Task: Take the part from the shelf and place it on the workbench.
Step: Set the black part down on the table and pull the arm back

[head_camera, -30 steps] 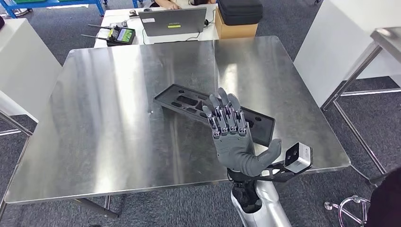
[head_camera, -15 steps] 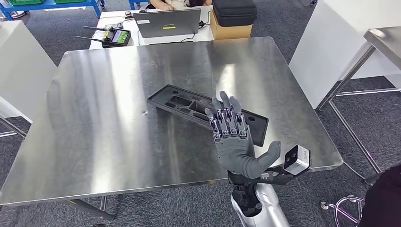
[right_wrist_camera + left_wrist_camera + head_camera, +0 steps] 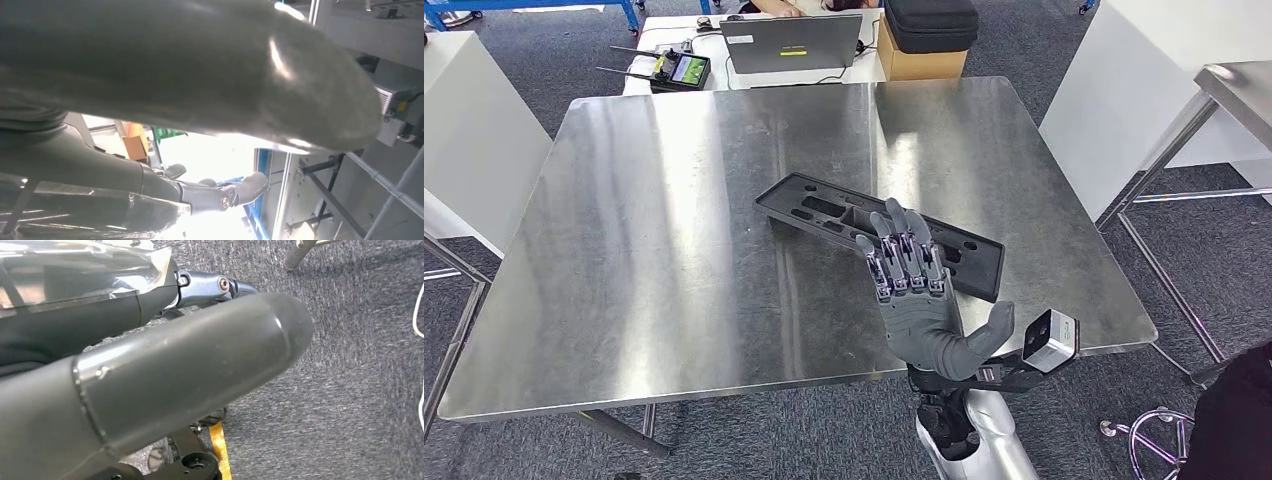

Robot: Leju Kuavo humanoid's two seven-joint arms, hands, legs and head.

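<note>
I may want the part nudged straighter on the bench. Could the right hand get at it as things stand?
Probably yes. The right hand is raised with fingers spread in front of the black part, which lies flat on the steel workbench with nothing between them.

Part (image 3: pixel 879 232) flat on workbench (image 3: pixel 654 230) centre-right, right hand (image 3: pixel 919 300) raised in front, laptop (image 3: pixel 792 42) on table behind.

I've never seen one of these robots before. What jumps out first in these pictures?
The right hand stands out first: grey, raised palm-forward with fingers spread, holding nothing, over the near edge of a shiny steel workbench. Just behind its fingers a long black plastic part with cut-outs lies flat on the bench. Beyond the far edge a laptop sits on a white table.
</note>
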